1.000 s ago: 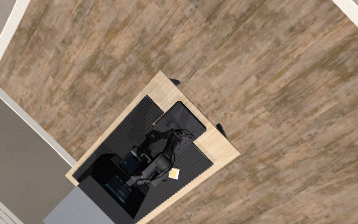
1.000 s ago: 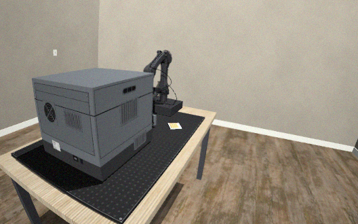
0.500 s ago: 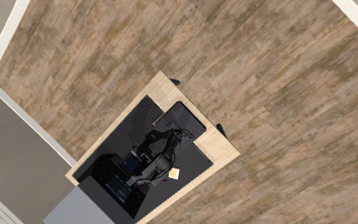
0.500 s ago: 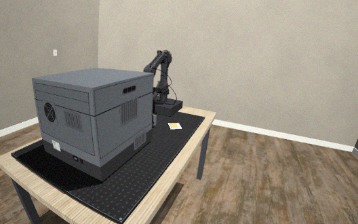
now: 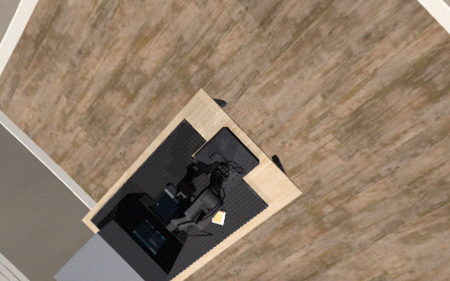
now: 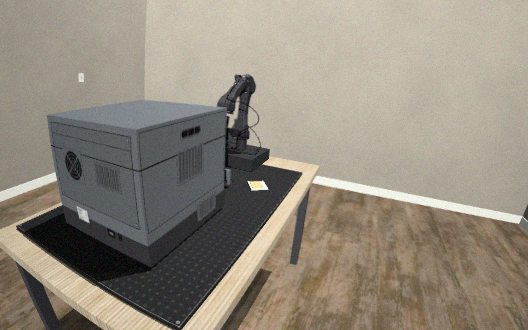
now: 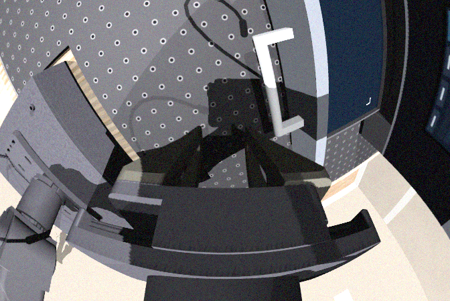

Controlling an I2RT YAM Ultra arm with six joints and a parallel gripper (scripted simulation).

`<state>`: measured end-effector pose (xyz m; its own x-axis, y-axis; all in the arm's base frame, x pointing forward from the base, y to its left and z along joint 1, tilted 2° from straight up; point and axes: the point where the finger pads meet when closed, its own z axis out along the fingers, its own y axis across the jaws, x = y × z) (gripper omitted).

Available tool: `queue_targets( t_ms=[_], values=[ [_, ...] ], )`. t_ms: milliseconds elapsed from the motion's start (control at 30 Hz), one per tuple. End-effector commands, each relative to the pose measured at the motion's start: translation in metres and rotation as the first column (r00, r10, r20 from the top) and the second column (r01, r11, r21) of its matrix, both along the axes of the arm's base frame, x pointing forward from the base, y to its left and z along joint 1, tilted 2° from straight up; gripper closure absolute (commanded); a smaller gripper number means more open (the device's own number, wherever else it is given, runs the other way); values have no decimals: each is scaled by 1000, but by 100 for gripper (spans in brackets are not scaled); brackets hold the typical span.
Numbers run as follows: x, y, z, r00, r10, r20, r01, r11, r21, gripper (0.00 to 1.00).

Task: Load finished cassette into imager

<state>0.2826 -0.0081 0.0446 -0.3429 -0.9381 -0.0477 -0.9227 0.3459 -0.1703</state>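
The finished cassette, a small white and yellow plate, lies flat on the black mat to the right of the arm; it also shows in the exterior view. The grey gel imager stands on the mat. Its drawer is pulled out, with the dark blue glass and white corner marks bare. The white drawer handle sits on the grey drawer front. My gripper is open and empty, low over the mat, with the handle just ahead and to the right of the fingertips, not between them.
The arm's base stands on a dark plate at the far end of the table. The imager's blue control panel is at the right edge of the wrist view. A black cable loops over the mat.
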Motion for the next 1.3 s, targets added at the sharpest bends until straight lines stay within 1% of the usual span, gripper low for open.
queue_targets(
  t_ms=[0, 133, 267, 400, 500, 567, 833, 1067, 1133, 1167, 1233, 1267],
  values=[
    [4, 0, 6, 990, -137, -13, 137, 991, 7, 65],
    [4, 0, 5, 964, -265, -34, 266, 964, 17, 65],
    [4, 0, 5, 920, -388, -57, 390, 921, 24, 65],
    [4, 0, 5, 859, -505, -83, 509, 860, 32, 65],
    [4, 0, 5, 801, -589, -106, 595, 803, 39, 65],
    [4, 0, 5, 801, -589, -106, 595, 803, 39, 65],
    [4, -3, 5, 607, -779, -158, 791, 611, 33, 65],
    [4, -3, 5, 408, -891, -199, 910, 414, 14, 65],
    [4, -3, 5, 408, -891, -199, 910, 414, 14, 65],
    [4, -1, 5, 384, -901, -204, 921, 390, 11, 65],
    [3, -3, 5, 316, -924, -214, 947, 323, 3, 65],
    [3, -3, 5, 296, -930, -218, 953, 303, 1, 65]
  ],
)
